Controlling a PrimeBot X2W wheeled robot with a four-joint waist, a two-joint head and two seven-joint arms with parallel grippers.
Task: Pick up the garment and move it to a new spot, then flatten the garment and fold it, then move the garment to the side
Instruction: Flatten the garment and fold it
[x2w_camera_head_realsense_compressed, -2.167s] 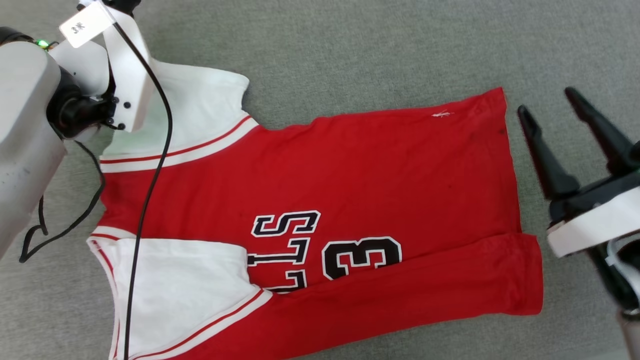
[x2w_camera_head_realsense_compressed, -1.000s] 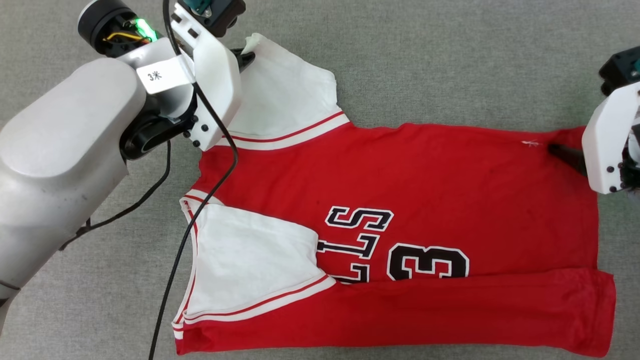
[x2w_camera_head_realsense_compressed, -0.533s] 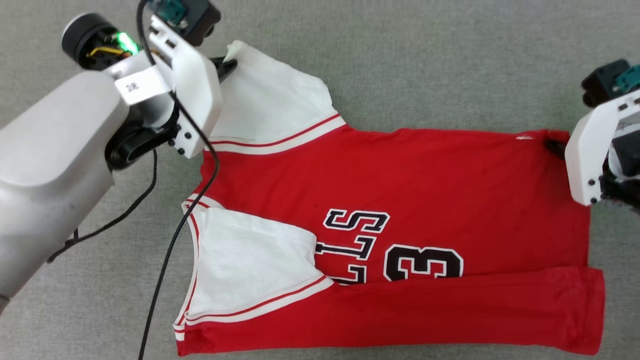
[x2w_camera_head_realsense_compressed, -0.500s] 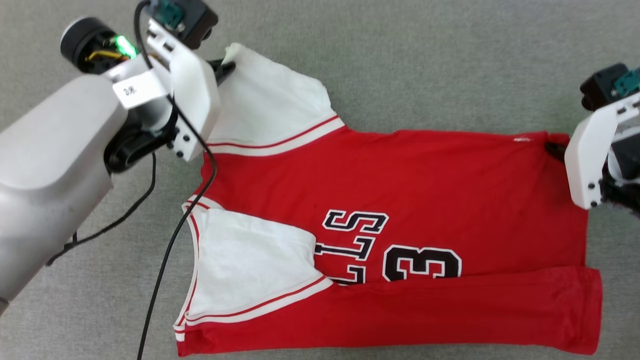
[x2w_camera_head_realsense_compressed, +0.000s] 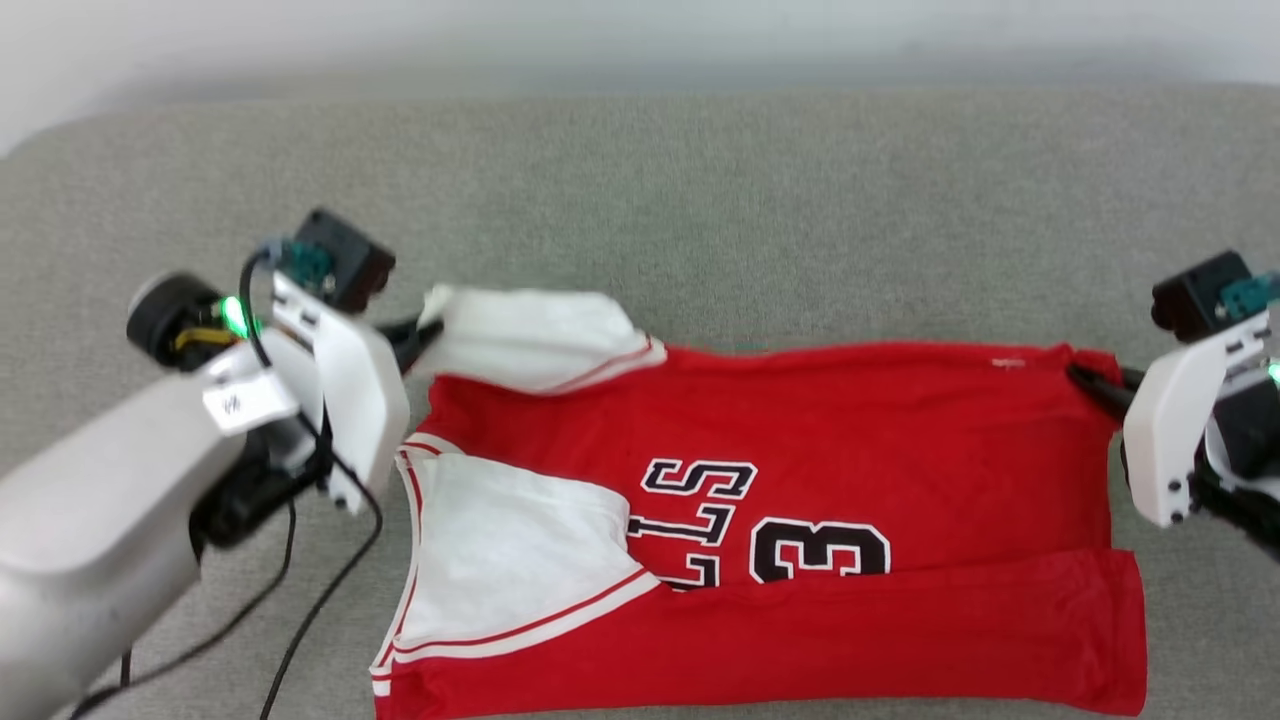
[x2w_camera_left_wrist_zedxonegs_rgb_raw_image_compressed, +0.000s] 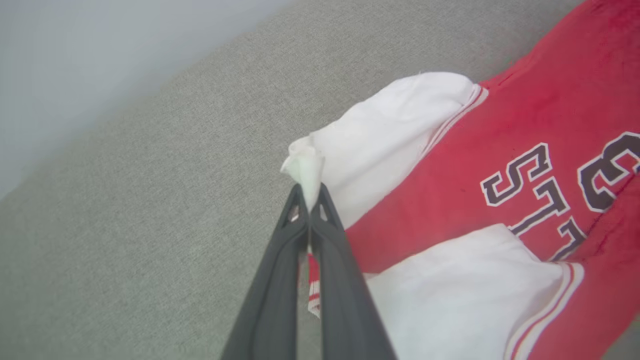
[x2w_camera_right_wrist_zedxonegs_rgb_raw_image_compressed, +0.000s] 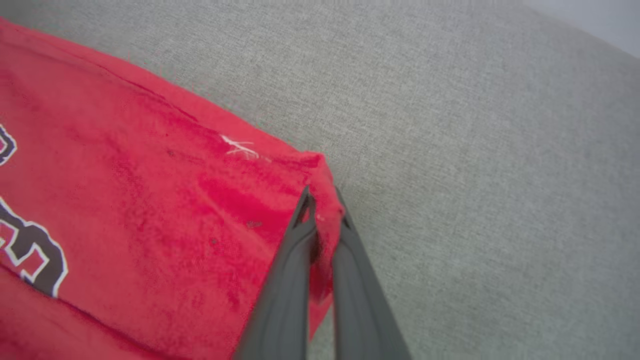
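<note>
Right now I see the red jersey-style T-shirt (x2w_camera_head_realsense_compressed: 800, 430) with white short sleeves and black lettering lying front up on the grey woven fabric surface (x2w_camera_head_realsense_compressed: 700, 200), its near long edge folded over. My left gripper (x2w_camera_left_wrist_zedxonegs_rgb_raw_image_compressed: 309, 195) is clamped on the bunched tip of the far white sleeve (x2w_camera_head_realsense_compressed: 530, 335). My right gripper (x2w_camera_right_wrist_zedxonegs_rgb_raw_image_compressed: 322, 200) is pinched tight on the far red hem corner (x2w_camera_right_wrist_zedxonegs_rgb_raw_image_compressed: 315, 165). The shirt stretches between the two claws, collar end toward my left, hem toward my right.
</note>
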